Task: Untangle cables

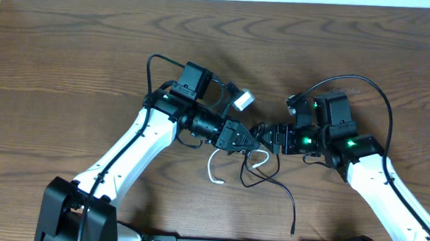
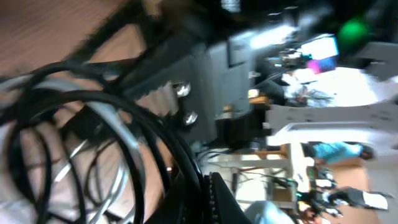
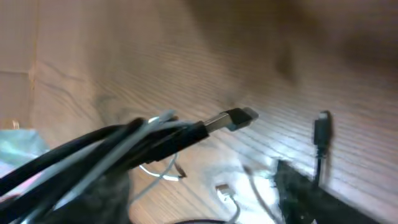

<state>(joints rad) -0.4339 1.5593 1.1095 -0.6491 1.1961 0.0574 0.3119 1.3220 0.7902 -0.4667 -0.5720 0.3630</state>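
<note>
Wooden counter (image 1: 71, 46) bears both arms, meeting mid-surface. Left hand (image 1: 251, 143) is pinched together on the cables (image 1: 255, 161); their white cord (image 1: 212, 168) and black cord (image 1: 293, 213) trail onto the counter. Right hand (image 1: 264, 134) sits just beside it, its fingers apart.

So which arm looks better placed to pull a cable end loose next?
Probably the right. The left pincer is shut, apparently holding the cables in a bunch, while the right pincer sits just beside that bunch, with a plug end close ahead.
</note>
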